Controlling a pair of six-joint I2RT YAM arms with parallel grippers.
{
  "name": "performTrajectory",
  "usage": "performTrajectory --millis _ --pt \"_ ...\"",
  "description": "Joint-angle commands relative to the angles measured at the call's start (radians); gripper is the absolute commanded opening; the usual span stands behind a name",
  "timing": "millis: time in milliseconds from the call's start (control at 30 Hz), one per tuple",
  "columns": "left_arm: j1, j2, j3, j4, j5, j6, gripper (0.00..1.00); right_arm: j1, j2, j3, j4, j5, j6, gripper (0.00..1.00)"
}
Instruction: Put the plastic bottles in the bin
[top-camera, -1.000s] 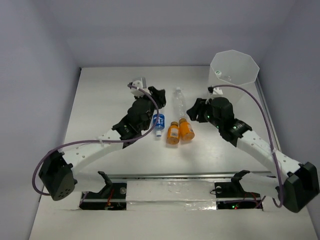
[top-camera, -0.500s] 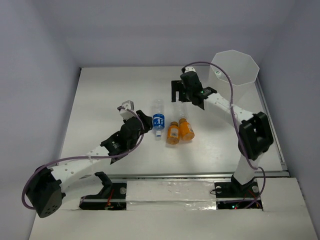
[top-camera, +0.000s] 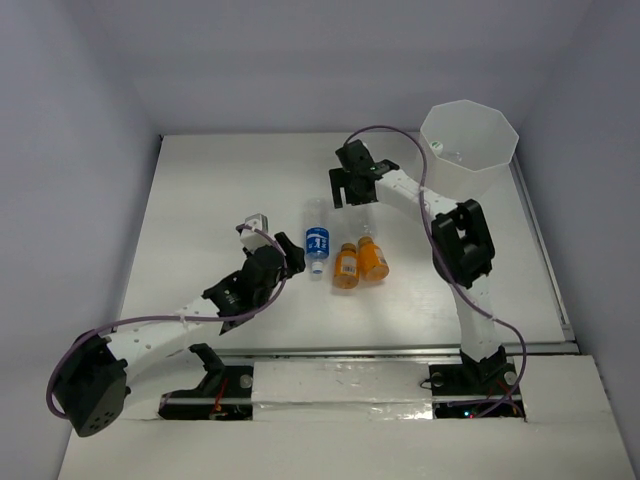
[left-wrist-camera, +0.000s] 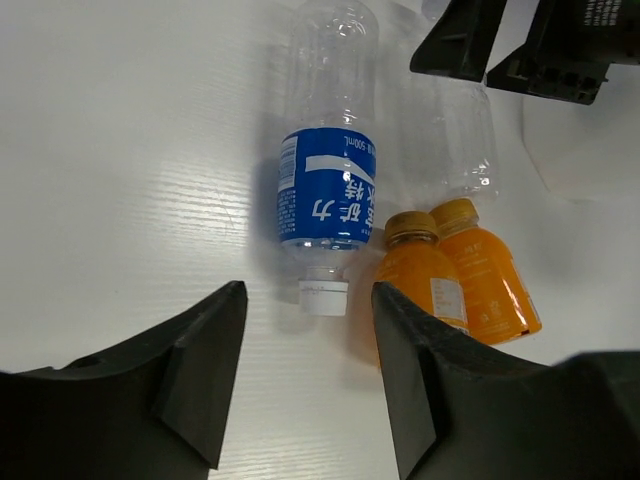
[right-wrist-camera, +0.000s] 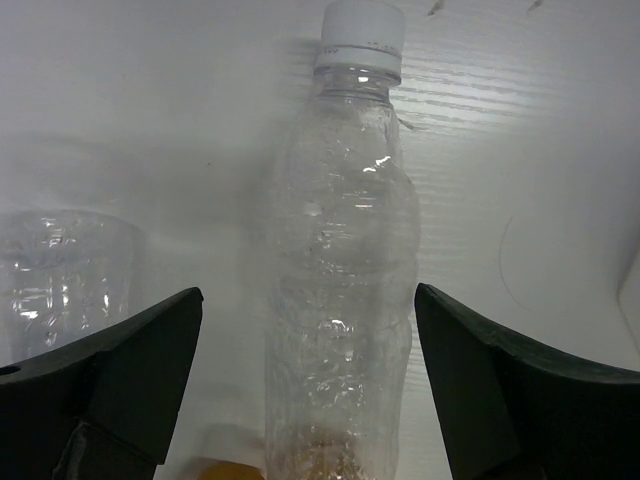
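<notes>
A blue-labelled bottle (left-wrist-camera: 325, 190) lies on the table with its white cap toward my left gripper (left-wrist-camera: 309, 300). That gripper is open and empty, with the cap just ahead of its jaws. Two orange bottles (left-wrist-camera: 425, 280) (left-wrist-camera: 485, 275) lie side by side to its right. A plain clear bottle (right-wrist-camera: 345, 280) with a white cap lies between the wide-open jaws of my right gripper (right-wrist-camera: 308, 293), and neither finger touches it. In the top view the right gripper (top-camera: 350, 186) hovers over that bottle, left of the bin (top-camera: 468, 135) at the back right.
White walls enclose the table on three sides. The right arm (top-camera: 460, 240) reaches from its base up past the orange bottles (top-camera: 360, 262). The blue-labelled bottle's clear base (right-wrist-camera: 60, 270) shows just left of the right gripper's left finger.
The right arm swung from the right of the bottles to over the plain bottle, and its jaws opened wide. The left gripper drew back from the blue-labelled bottle and opened wider.
</notes>
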Motion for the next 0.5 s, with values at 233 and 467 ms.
performTrajectory --millis 233,467 --pt "0.028 0.031 -0.015 0.082 0.034 0.018 0.63 -0.016 0.097 0.157 -0.099 0.027 -0.041 0.85" --pt "0.058 0.134 0.056 0.091 0.080 0.058 0.81 -0.025 0.080 0.156 -0.051 0.087 -0.072 0.65"
